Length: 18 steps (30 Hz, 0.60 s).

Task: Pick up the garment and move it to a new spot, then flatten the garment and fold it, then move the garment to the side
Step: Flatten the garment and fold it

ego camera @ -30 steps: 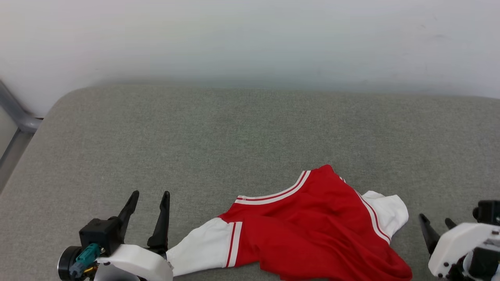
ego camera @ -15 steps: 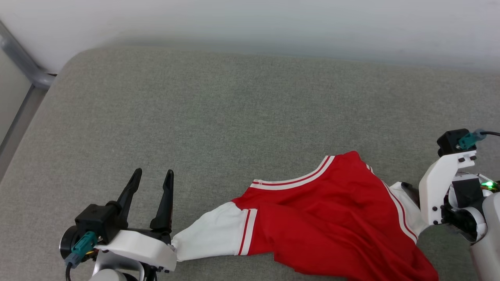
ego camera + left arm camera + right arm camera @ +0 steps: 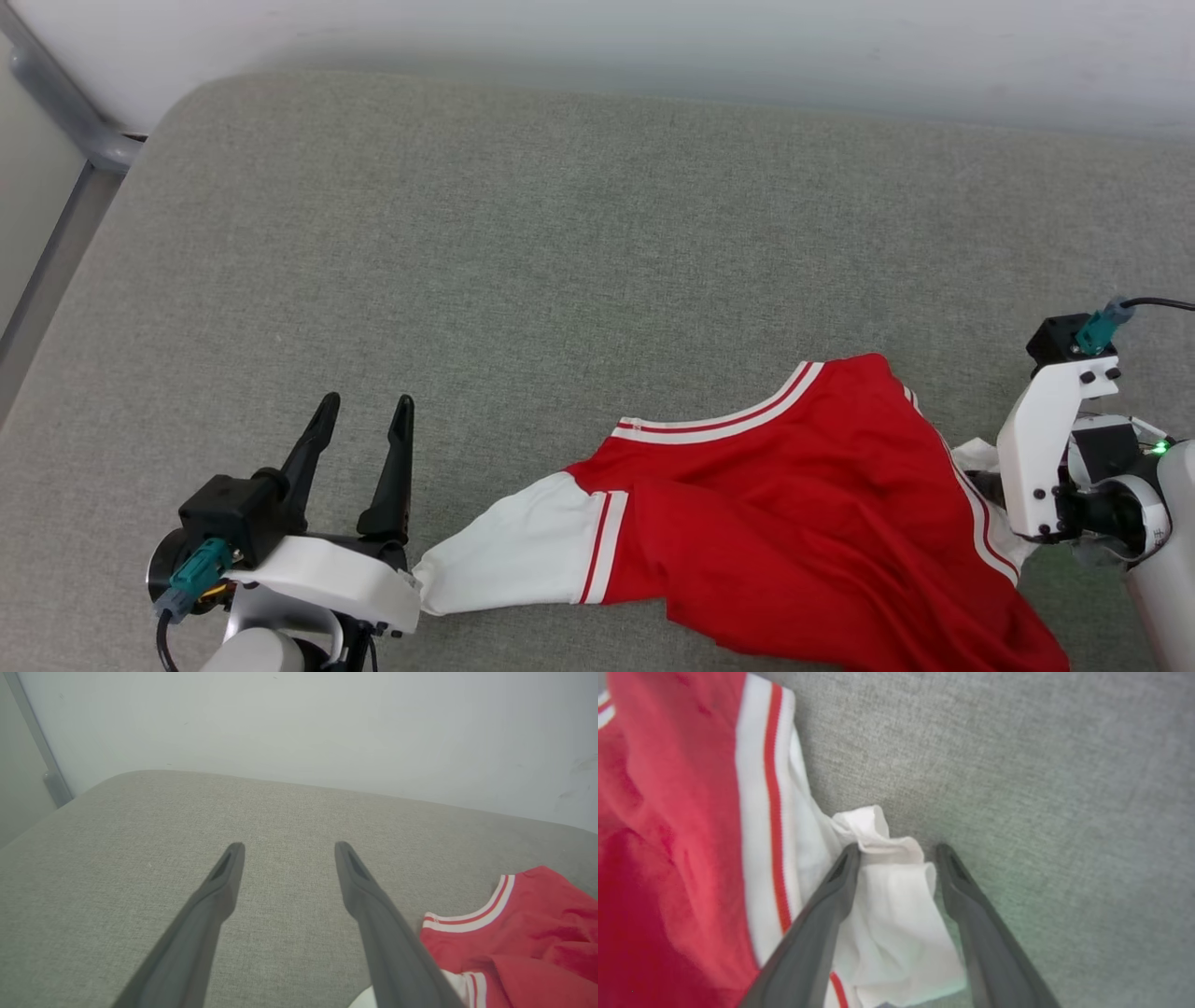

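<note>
Garment [image 3: 803,523]: red jersey shirt with white sleeves and red-and-white stripe trim, lying crumpled at the near edge of a grey fabric cushion [image 3: 560,233], toward the robot's right; the striped collar band faces the far side, one white sleeve stretches out toward the left, and the other is bunched at the right edge. No lettering can be made out. Left gripper [image 3: 366,403]: fingers spread apart with nothing between them, pointing away over bare cushion, its wrist housing just beside the cuff of the outstretched sleeve; whether they touch cannot be told. In the left wrist view the red body and collar trim sit to the right of the right-hand finger. Right gripper [image 3: 897,847]: fingers parted and straddling the bunched white sleeve — a fold of white cloth lies between them, the left-hand fingertip [image 3: 845,863] at the crease, the jaws not pressed together on it. Surroundings: pale wall [image 3: 653,37] behind the cushion — grey metal tube [image 3: 56,103] at the far left corner.
</note>
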Motion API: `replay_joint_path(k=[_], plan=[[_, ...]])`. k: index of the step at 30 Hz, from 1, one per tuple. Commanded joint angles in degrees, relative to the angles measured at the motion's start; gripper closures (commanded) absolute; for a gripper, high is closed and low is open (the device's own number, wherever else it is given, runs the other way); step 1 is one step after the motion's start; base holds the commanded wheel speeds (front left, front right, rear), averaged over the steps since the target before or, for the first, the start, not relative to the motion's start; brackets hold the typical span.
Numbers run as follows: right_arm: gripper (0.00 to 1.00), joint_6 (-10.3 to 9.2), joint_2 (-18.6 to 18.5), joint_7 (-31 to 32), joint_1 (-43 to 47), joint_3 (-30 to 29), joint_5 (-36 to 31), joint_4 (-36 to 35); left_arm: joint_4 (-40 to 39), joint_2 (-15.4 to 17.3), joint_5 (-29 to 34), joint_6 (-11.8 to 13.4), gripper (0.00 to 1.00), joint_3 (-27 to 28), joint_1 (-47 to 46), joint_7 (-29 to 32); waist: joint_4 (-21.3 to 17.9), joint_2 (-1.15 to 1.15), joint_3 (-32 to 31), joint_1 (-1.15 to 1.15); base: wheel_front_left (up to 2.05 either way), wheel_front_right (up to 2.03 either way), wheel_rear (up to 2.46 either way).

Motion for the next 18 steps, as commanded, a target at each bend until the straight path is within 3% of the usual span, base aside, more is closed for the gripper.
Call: replay_joint_path(k=[1,11,18], plan=[[1.00,-0.02,1.44,1.61,3.58,1.22,0.44,2.20,0.55,-0.15,0.14,-0.30,0.00,0.32,0.11,-0.41,-0.42,0.00,-0.66,-0.01,0.00,0.00,0.00],[1.00,-0.03,1.82,-10.57,4.06,-7.97,-0.70,-6.04,1.62,3.06,-1.39,-2.20,0.00,1.74,0.66,1.56,-3.17,0.00,-5.91,-0.01,0.00,0.00,0.00],[1.00,-0.02,4.09,-13.20,8.93,-14.36,-3.89,-14.01,1.51,7.74,-5.65,-6.60,0.00,0.21,-1.08,12.36,-5.95,0.00,-7.59,-0.01,0.00,0.00,0.00]])
